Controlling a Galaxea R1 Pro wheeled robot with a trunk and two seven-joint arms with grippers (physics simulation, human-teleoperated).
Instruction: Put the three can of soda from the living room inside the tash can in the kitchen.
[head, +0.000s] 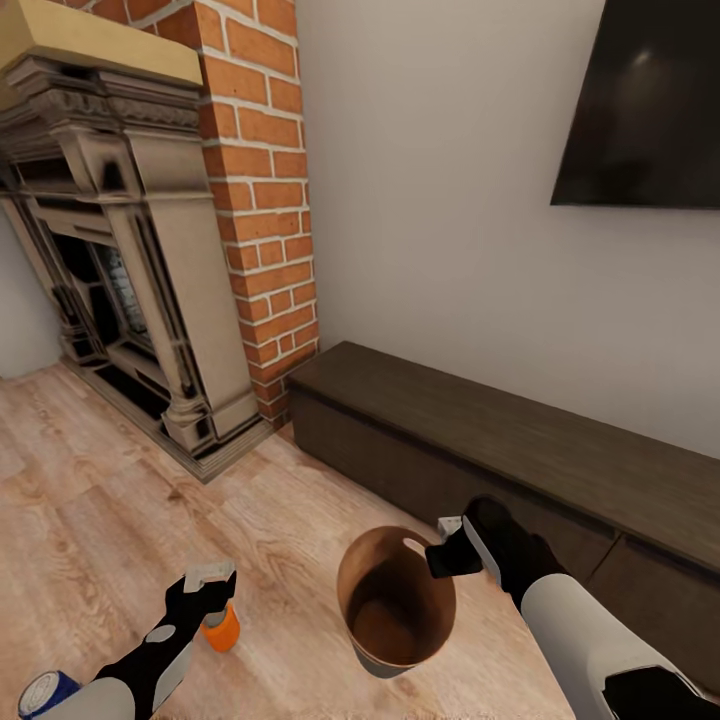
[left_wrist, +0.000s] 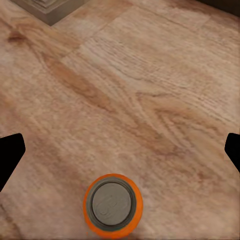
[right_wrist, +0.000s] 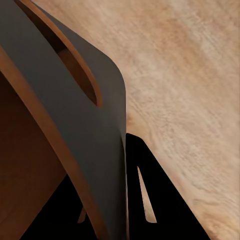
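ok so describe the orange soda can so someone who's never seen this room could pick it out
Start at the brick chimney and fireplace, then come down across the light wood floor toward the robot. The orange can stands upright there, directly under the left hand, left of the brown-lined bin. Its orange body sets it apart from the blue can nearby.

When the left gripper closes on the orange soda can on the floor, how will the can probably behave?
The orange soda can stands upright on smooth wood floor, so an off-centre push would probably tip it, and then it could roll, being round. It looks small and rigid, likely light. The left gripper fingers are spread wide, so a centred squeeze should hold.
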